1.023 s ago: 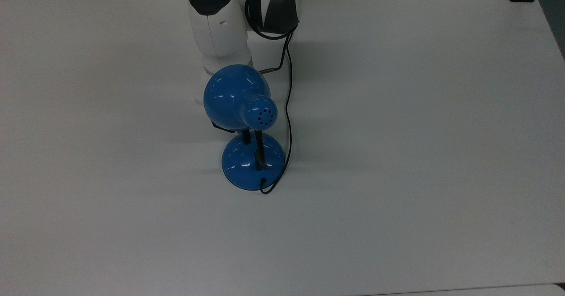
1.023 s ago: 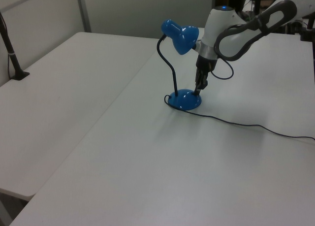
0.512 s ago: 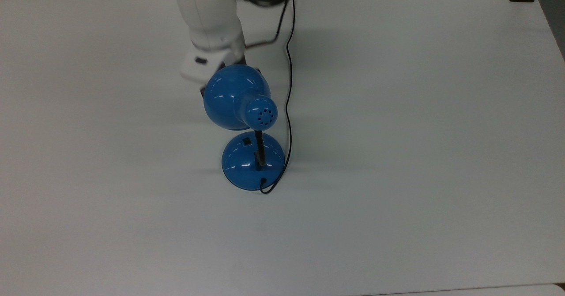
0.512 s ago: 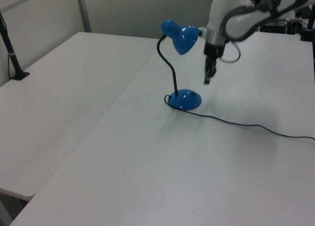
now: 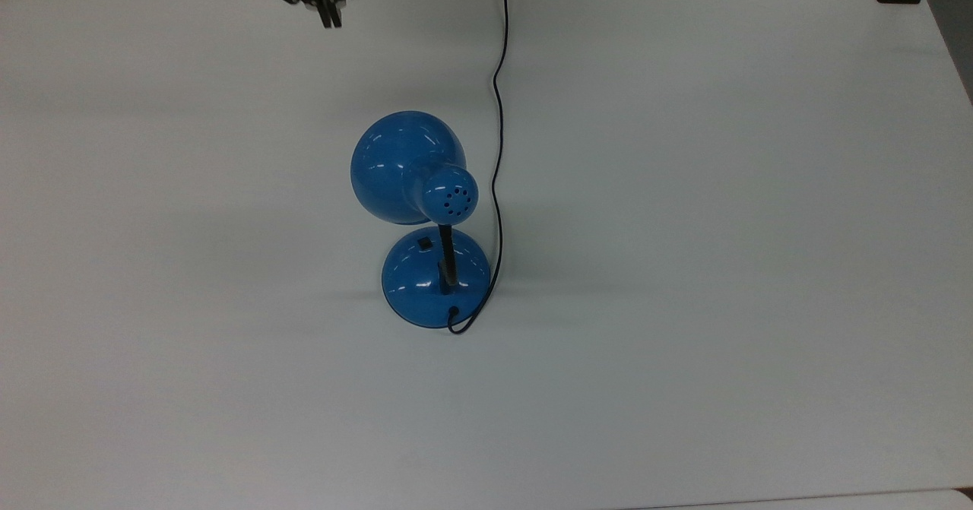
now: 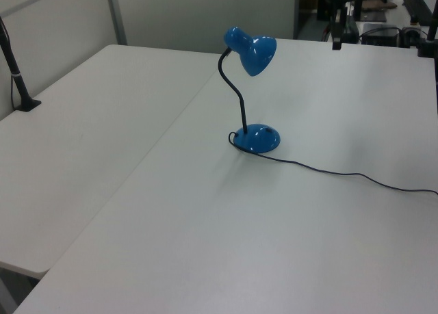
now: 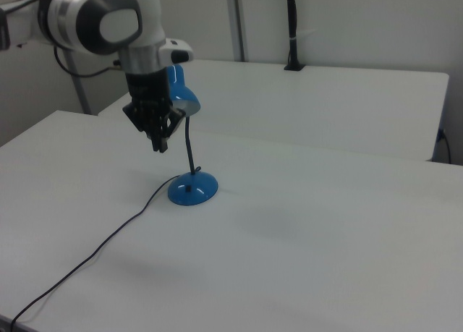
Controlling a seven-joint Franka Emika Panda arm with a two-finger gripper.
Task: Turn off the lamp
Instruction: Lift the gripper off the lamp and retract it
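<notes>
in the top view, going left to right, the gripper (image 5: 328, 14) hung near the top edge, its fingers pressed together and holding nothing, well apart from the lamp (image 5: 414, 183). the lamp stood in the middle of the white table (image 5: 722, 267), its cord (image 5: 498, 153) running along its right side.

White arm (image 7: 119, 17), grey joints, black tool (image 7: 159, 145)
</notes>
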